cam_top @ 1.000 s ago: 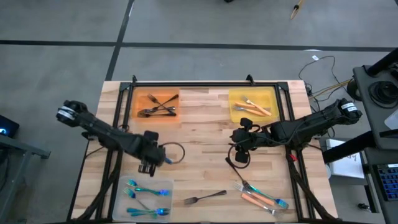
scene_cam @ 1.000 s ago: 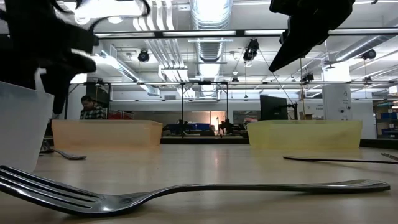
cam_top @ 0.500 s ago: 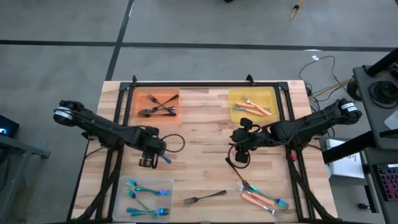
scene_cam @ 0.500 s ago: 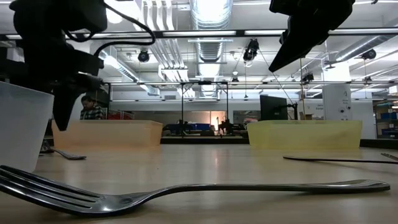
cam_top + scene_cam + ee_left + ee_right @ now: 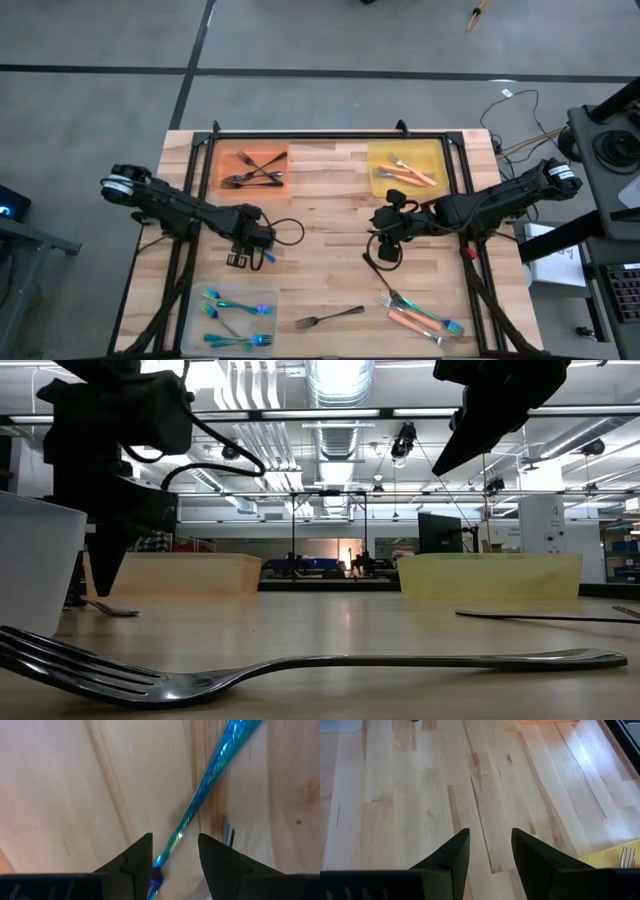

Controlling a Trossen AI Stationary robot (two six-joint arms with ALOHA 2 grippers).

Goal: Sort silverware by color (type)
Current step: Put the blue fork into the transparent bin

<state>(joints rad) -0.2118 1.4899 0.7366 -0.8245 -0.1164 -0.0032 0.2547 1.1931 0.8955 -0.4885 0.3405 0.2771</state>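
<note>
A blue-teal fork [image 5: 264, 256] lies on the wood table left of the middle; in the left wrist view [image 5: 210, 775] it runs away from the fingers. My left gripper [image 5: 240, 260] is open and low over the table [image 5: 105, 585]. Its fingers stand on either side of the fork's near end [image 5: 161, 857], and I see no touch. My right gripper [image 5: 386, 252] is open and empty, raised over the table right of the middle [image 5: 490, 837]. More blue-teal forks lie in the clear tray [image 5: 190, 330].
An orange tray [image 5: 224, 180] with dark grey forks stands at the far left, and a yellow tray [image 5: 436, 158] with orange-handled pieces at the far right. A dark fork [image 5: 330, 319] lies near the front edge. Orange-handled and blue pieces [image 5: 420, 316] lie at the front right.
My left gripper has come down toward the table over the blue-teal fork and shifted a little toward the far edge. The fork has stayed where it lay.
</note>
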